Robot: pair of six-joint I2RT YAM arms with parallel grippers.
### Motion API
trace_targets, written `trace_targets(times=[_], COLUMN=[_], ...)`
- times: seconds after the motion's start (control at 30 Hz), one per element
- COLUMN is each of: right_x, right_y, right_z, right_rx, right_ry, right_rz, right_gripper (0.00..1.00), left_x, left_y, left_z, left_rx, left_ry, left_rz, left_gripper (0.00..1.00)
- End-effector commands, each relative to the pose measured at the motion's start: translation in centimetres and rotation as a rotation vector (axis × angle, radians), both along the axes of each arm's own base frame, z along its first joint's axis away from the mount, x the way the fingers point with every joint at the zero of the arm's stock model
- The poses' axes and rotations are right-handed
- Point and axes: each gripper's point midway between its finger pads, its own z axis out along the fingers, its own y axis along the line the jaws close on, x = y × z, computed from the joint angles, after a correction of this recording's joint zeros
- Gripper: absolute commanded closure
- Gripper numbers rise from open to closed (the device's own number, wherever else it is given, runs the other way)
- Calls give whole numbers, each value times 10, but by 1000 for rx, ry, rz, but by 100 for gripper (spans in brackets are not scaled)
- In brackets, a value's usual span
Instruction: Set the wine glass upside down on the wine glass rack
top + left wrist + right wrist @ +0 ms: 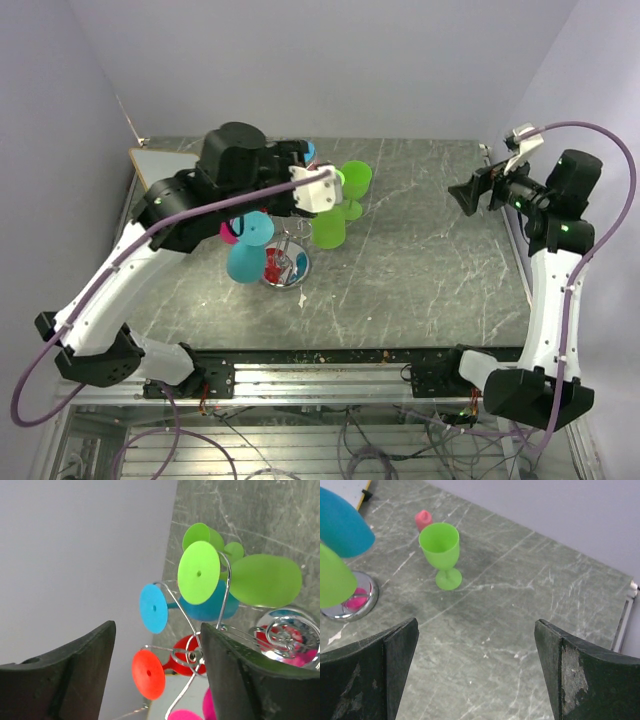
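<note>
My left gripper is released, fingers spread wide and gripping nothing, just beside the wine glass rack in the left half of the table. The green wine glass hangs upside down from one of the rack's wire arms, among blue and red glasses. My right gripper is open and empty near the table's right edge, and a second green glass stands upright toward the far edge.
</note>
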Motion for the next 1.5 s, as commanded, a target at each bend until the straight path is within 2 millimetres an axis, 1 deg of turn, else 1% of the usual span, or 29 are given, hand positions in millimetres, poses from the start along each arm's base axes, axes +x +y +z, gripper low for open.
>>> trace_targets(times=[0.0,0.13,0.2,0.23,0.33,0.37,0.4,0.47,0.5,0.53,0.6,0.67,0.73,0.8,0.9,1.03,1.17,1.2,1.23,1.33,1.47], right_x=[30,60,77,89,113,121,129,144,151,158,169,178,187,191,192,190,186,187,187,186,187], right_y=[8,32,46,51,73,79,89,98,101,106,115,127,137,146,152,155,160,160,162,164,167], right_z=[19,13,8,3,-4,-10,-14,-22,-25,-27,-40,-51,-79,-97,-121,-143,-164,-175,-181,-186,-187], right_rx=[1,-21,-15,-11,-20,-29,-36,-47,-49,-52,-75,-94,-128,-150,-188,-221,-247,-256,-261,-259,-254], right_ry=[-92,-92,-86,-76,-66,-55,-45,-21,-10,-2,33,69,153,211,275,326,401,426,442,462,467], right_rz=[-42,-44,-41,-49,-57,-65,-68,-101,-120,-134,-147,-142,-148,-138,-138,-129,-89,-88,-81,-67,-58], right_gripper=[0,0,0,0,0,0,0,0,0,0,0,0,2,6,9,14,29,34,38,47,53], left_x=[-18,-11,-9,-6,-2,1,3,9,7,6,4,4,4,4,3,0,2,3,4,8,10], left_y=[19,48,64,73,98,107,116,140,146,160,177,193,207,218,227,230,229,229,228,225,223], left_z=[15,32,41,46,53,52,57,59,61,64,65,63,58,52,43,30,19,15,13,9,8], left_rx=[-91,-180,-230,-265,-344,-371,-415,-465,-490,-511,-534,-545,-552,-555,-548,-521,-520,-523,-526,-534,-535], left_ry=[68,75,74,77,84,87,77,57,46,21,-18,-42,-52,-59,-55,-35,-12,-4,3,22,30], left_rz=[-21,51,85,115,192,228,266,358,384,432,489,547,602,647,682,690,695,696,694,684,677], left_gripper=[15,0,1,1,2,1,1,1,1,1,1,1,1,1,1,1,1,1,1,1,1])
